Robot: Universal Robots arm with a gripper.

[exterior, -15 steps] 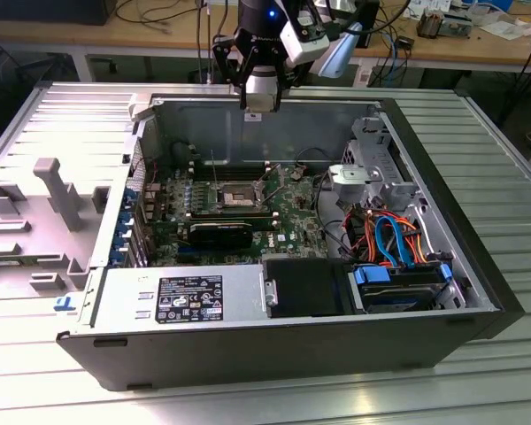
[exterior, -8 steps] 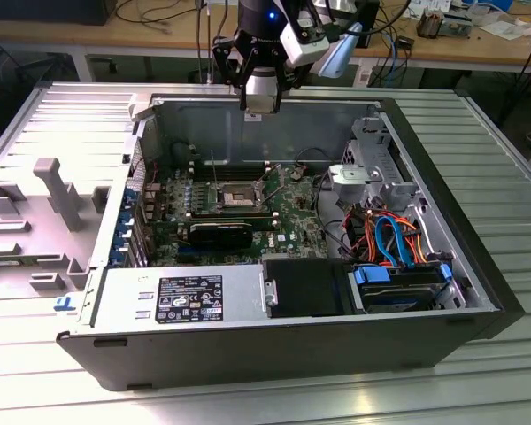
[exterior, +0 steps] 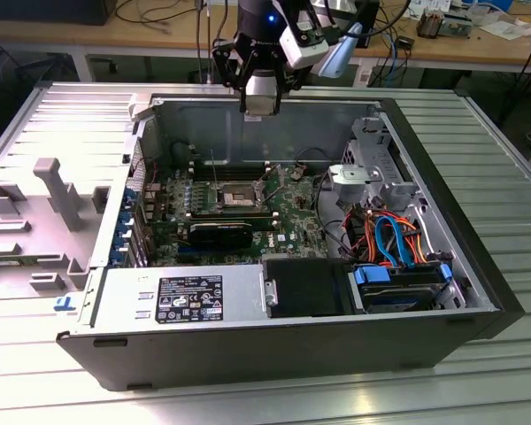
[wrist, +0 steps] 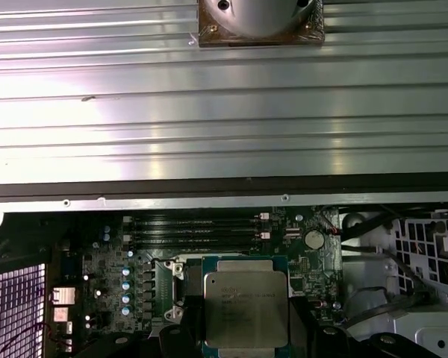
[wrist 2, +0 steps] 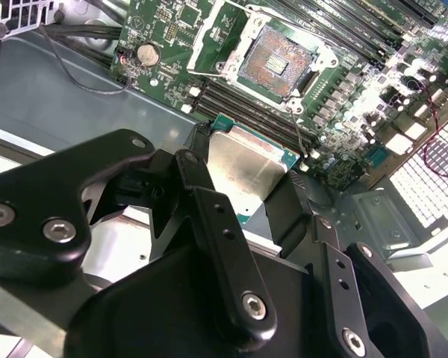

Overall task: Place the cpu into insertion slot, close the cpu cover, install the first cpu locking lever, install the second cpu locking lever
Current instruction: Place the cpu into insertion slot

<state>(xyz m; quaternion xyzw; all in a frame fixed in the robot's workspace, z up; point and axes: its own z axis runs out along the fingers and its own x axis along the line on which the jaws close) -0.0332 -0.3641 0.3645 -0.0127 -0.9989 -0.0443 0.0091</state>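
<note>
Black gripper [wrist 2: 246, 195] linkage closest to lens in the second wrist view, bolted arms blocking much of the case floor. Both fingers [wrist 2: 196, 183] clamped on the cpu [wrist 2: 243, 168], gripped by two opposite edges, silver top facing camera, green edge showing. Same grip in the first wrist view: cpu [wrist: 246, 309] flat between dark fingers [wrist: 188, 332], gripper [wrist: 246, 335] cut off at frame edge.

Chip held clear above the board, touching nothing else. Insertion slot [wrist 2: 276, 63] bare, dark centre exposed. Cpu cover [wrist 2: 207, 41] seemingly swung up just beside it. Thin wire lever [wrist 2: 302, 123] standing free at a socket corner. Memory slots [wrist 2: 254, 108] between held chip and socket; coin battery [wrist 2: 148, 54] near the cover.

Exterior view, clock face centred on the insertion slot [exterior: 239, 193]:
- gripper [exterior: 259, 99] at 12 o'clock, high over the open computer case [exterior: 274, 354]
- drive cage with blue and orange cables [exterior: 389, 239] at 4 o'clock
- power supply [exterior: 186, 297] at 7 o'clock
- grey plastic shroud [exterior: 57, 190] at 9 o'clock, outside the case
- ribbed metal table [exterior: 336, 403] at 6 o'clock

Hard to make out: cover and lever positions from the exterior view. Socket mostly covered by the held chip in the first wrist view. Round silver object [wrist: 257, 19] on the table, cut off at frame edge, unidentified.
</note>
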